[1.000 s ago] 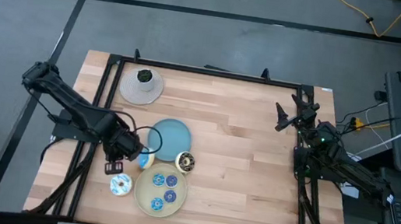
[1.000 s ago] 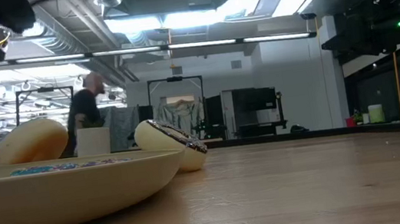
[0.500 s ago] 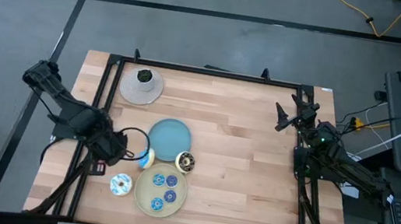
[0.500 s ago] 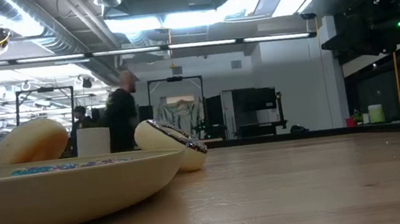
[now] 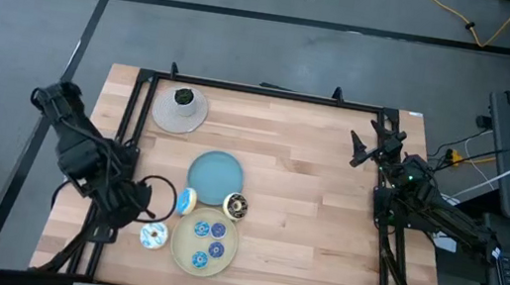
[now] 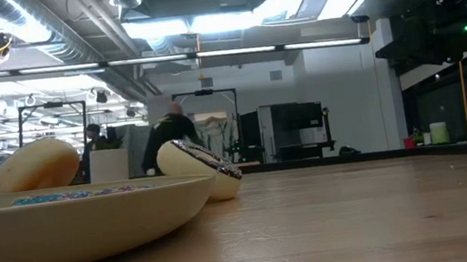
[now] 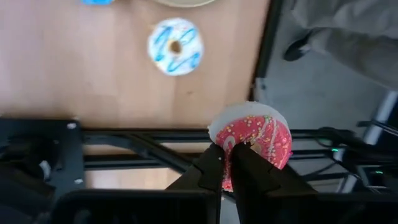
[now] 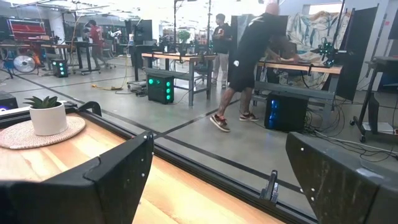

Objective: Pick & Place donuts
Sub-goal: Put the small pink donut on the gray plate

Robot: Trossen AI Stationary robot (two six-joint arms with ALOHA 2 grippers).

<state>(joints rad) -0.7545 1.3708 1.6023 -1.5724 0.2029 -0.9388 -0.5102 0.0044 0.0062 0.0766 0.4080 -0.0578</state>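
Pale wooden tabletop (image 5: 304, 219): left jaws (image 7: 227, 169) clenched on pink-iced sprinkled donut (image 7: 252, 140); right jaws (image 8: 214, 180) released, parked. Carry level to round beige plate (image 5: 178, 248), release low.

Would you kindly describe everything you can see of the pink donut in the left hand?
The pink donut is a small ring with a pale body and glossy pink-red icing crossed by thin white stripes. The left hand is shut on its lower edge, holding it roughly on edge, off the table, over the black frame at the table's edge. Nothing else touches it.

Matt pale wood table (image 5: 304, 219), dark metal frame (image 5: 262, 92), perhaps glossy plastic pink donut (image 7: 256, 138)
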